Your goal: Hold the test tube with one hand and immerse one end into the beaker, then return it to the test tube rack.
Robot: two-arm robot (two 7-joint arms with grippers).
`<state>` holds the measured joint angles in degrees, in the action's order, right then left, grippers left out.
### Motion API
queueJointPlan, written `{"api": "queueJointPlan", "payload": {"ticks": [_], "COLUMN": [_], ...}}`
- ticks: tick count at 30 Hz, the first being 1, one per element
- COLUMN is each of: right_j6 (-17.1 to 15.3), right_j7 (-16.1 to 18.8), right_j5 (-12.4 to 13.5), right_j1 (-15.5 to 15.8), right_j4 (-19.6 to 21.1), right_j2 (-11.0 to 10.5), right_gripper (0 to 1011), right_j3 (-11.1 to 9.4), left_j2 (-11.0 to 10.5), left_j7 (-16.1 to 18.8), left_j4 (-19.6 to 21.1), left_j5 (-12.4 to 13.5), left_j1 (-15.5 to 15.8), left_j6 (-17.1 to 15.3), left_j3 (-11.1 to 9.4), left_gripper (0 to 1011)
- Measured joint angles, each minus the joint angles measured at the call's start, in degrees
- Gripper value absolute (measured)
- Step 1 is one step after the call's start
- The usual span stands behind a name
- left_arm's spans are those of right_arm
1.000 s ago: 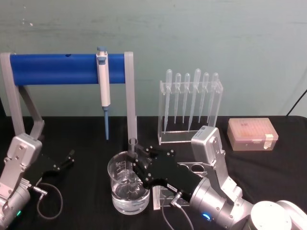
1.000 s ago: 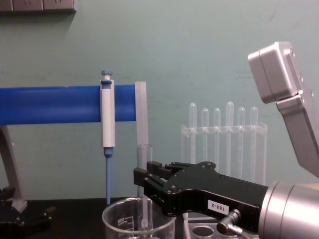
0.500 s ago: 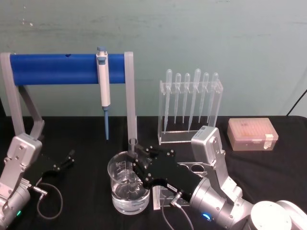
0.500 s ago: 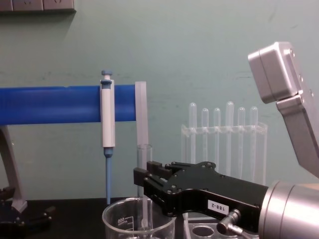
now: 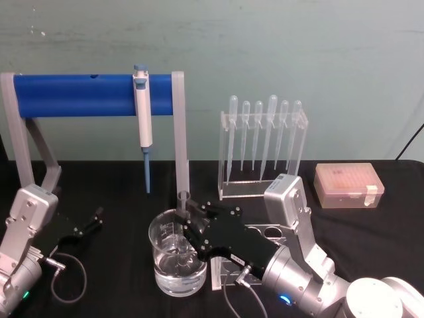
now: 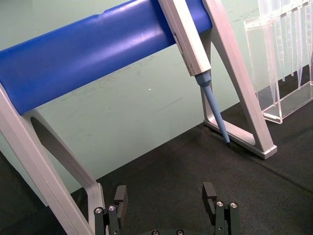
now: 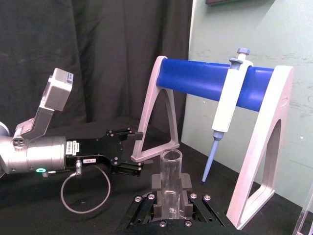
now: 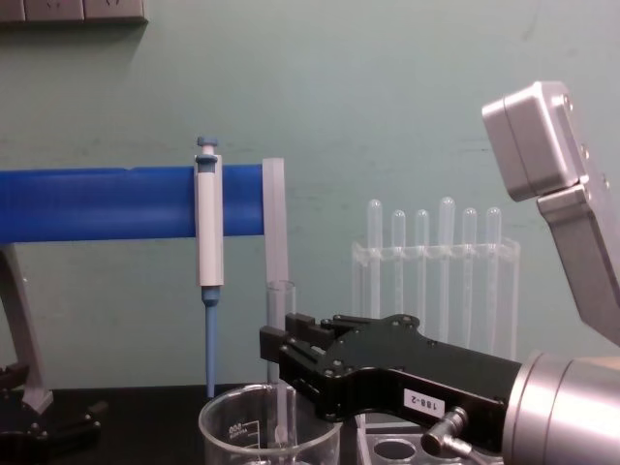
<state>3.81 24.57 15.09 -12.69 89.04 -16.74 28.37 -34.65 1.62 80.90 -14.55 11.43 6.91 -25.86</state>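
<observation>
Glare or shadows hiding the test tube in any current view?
Head view: the test tube, held by the right end effector, blends into bright reflections on the beaker. Chest view: faint against the pale wall. Right wrist view: stands out against dark backdrop. Left end effector parked, open.

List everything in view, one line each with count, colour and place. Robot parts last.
test tube: one, clear, upright in the right gripper, lower end inside the beaker
beaker: one, clear, holding clear liquid, front centre of the table
test tube rack: one, clear, right of the beaker, under the right arm
pipettor: one, white and blue, hanging on the stand
stand: one, blue bar on grey legs, back left
pipettes: six, clear, upright in a clear holder, back centre
box: one, pinkish, back right
table: one, black
left gripper: black, fingers open, low at the left, idle
right gripper: black, fingers shut on the test tube, over the beaker
</observation>
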Motion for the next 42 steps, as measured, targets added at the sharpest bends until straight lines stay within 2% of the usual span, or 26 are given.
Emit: {"api": "queueJointPlan", "payload": {"ticks": [42], "right_j6": [0.0], "right_j7": [0.0], "right_j5": [0.0], "right_j1": [0.0], "right_j4": [0.0], "right_j2": [0.0], "right_gripper": [224], "right_j3": [0.0], "left_j2": [0.0], "left_j7": [0.0], "left_j4": [0.0], "left_j5": [0.0], "left_j1": [0.0], "left_j6": [0.0], "left_j3": [0.0], "left_gripper": [1000]}}
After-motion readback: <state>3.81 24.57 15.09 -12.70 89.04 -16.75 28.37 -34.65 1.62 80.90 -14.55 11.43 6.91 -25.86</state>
